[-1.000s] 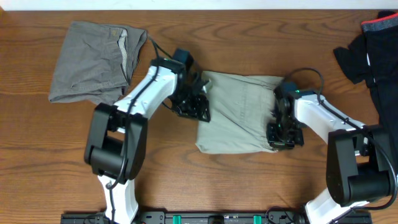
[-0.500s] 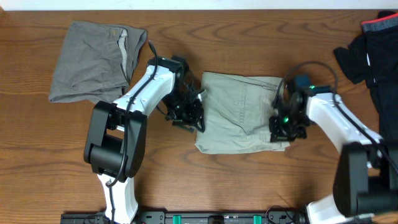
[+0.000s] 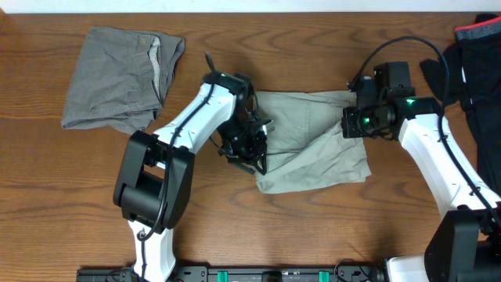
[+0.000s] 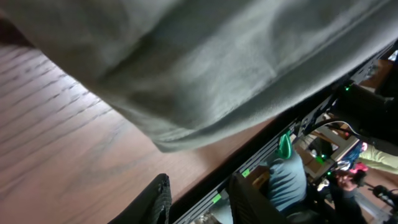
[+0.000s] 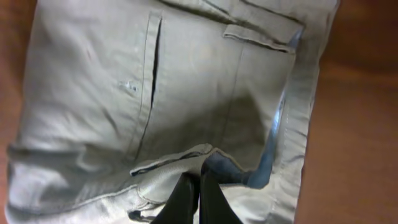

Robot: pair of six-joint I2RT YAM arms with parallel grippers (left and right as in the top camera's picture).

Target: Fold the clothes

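The clothes are three garments. Grey shorts (image 3: 117,74) lie crumpled at the back left, away from both arms. Pale khaki trousers (image 3: 313,153) lie folded mid-table. My right gripper (image 3: 351,125) (image 5: 199,177) is shut on the trousers' waistband edge, where the light-blue lining (image 5: 273,155) shows, and holds that right side lifted. My left gripper (image 3: 250,147) (image 4: 202,186) is at the trousers' left edge. Its jaws stand apart with only table and rail showing between them. The khaki cloth (image 4: 217,62) hangs just beyond its fingertips, off the wood.
A dark garment with a red band (image 3: 470,55) lies at the far right, behind my right arm. The wooden table (image 3: 63,188) runs to a black rail (image 3: 258,274) along the front edge.
My right gripper closed on the trousers' right edge and moved back and up, pulling it off the table. My left gripper shifted toward the rail against the left edge and narrowed. The trousers' outline has skewed.
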